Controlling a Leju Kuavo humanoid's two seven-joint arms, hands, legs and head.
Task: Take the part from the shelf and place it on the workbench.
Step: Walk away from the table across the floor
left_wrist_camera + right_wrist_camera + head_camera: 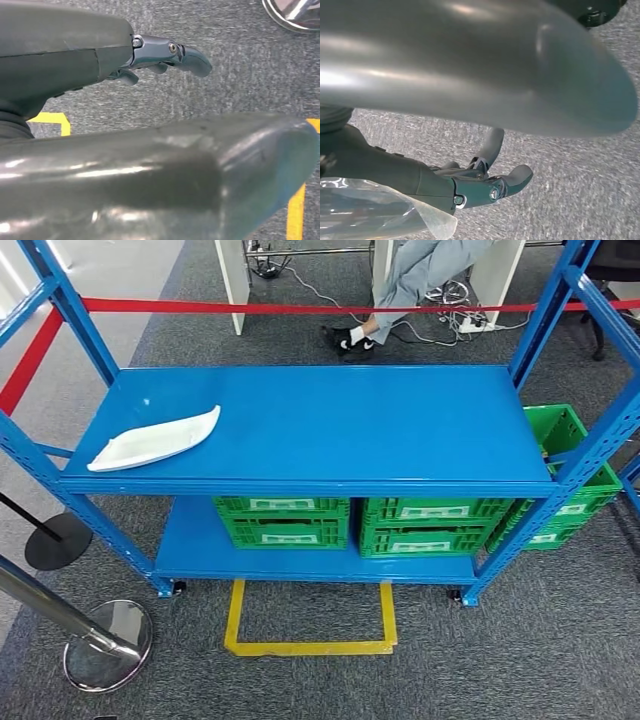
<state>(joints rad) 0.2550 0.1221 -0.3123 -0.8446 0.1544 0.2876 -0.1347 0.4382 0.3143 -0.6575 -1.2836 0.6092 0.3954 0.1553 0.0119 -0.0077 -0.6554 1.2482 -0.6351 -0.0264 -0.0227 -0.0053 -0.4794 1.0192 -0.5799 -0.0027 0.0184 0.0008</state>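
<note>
Both arms hang over grey carpet: left hand (pixel 166 57) and right hand (pixel 486 175) hold nothing, fingers loosely apart (right slightly curled). The flat white curved plastic part (pixel 155 439) lies on the blue metal shelf (pixel 340 425), at its left end.

Left hand (pixel 158 100) above grey carpet (pixel 226 85), holding nothing: the thick grey thumb (pixel 188 170) lies apart from the darker fingers (pixel 170 54), which extend nearly straight. Yellow floor tape (pixel 56 120) shows on the carpet beside the thumb, with a second strip past its tip. A shiny metal base (pixel 290 15) rests on the carpet beyond the fingertips.
</note>
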